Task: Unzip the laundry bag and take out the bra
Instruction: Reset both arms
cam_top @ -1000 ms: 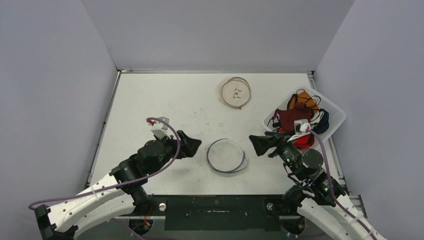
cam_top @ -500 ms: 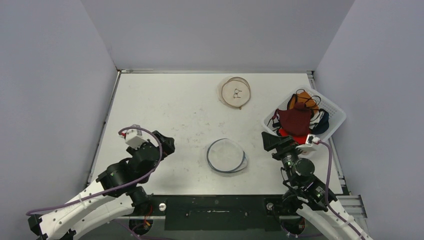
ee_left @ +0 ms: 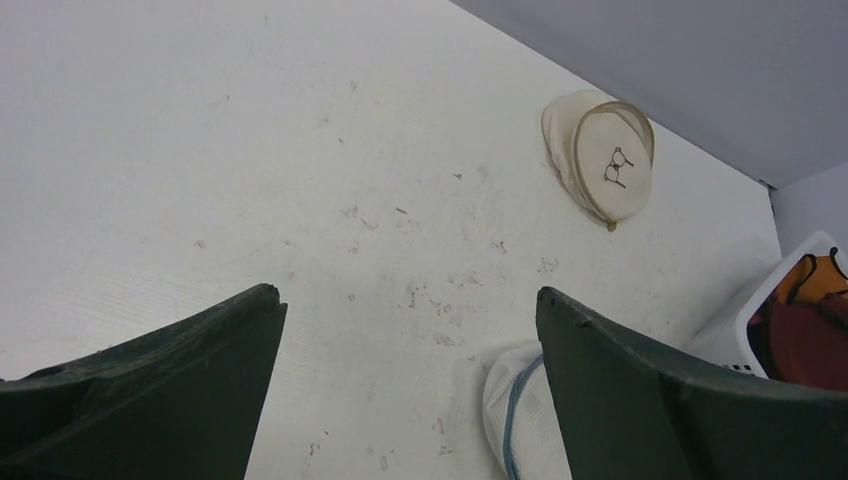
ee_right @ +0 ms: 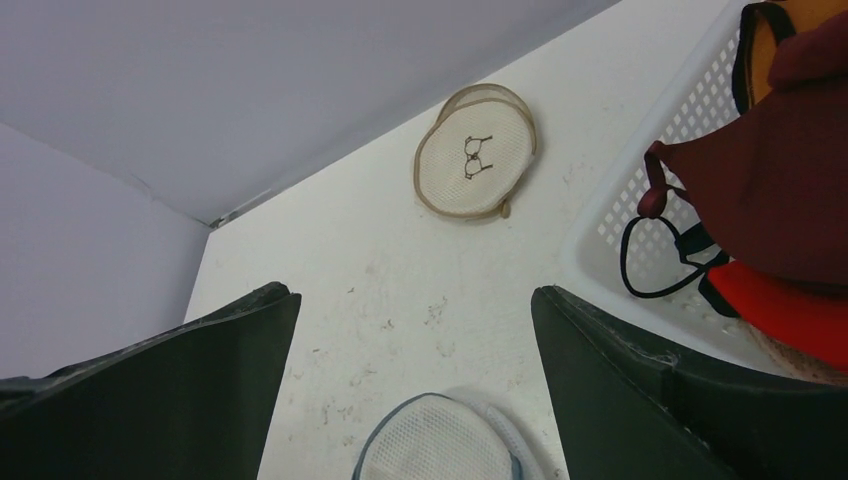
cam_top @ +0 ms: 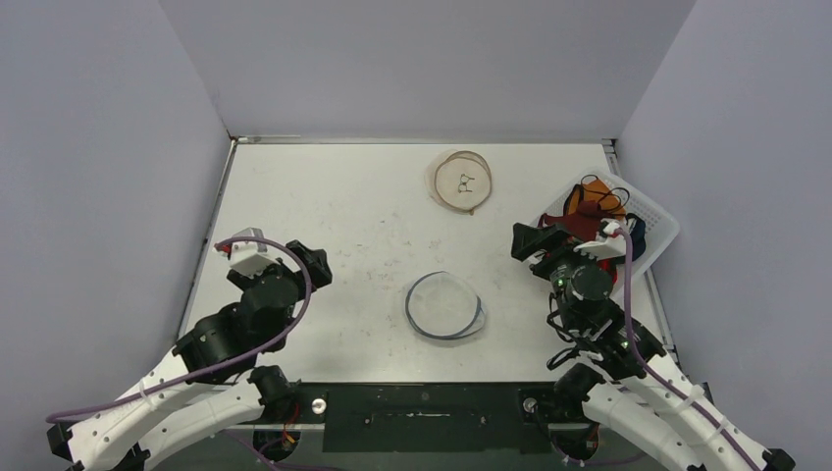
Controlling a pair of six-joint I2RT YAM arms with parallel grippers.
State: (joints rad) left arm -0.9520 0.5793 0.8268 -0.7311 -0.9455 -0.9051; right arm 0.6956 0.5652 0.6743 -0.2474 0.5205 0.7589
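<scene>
Resting between left tool (cam_top: 316, 265) and right tool (cam_top: 525, 241), apart from both: laundry bag (cam_top: 444, 306) | both tools released, empty

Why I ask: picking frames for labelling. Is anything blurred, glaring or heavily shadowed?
Top external: even soft light, no glare, blue-rimmed mesh bag sharp. Left wrist: beige mesh bag crisp, left fingers dark, featureless. Right wrist: white basket crisp, right fingers likewise dark.
</scene>
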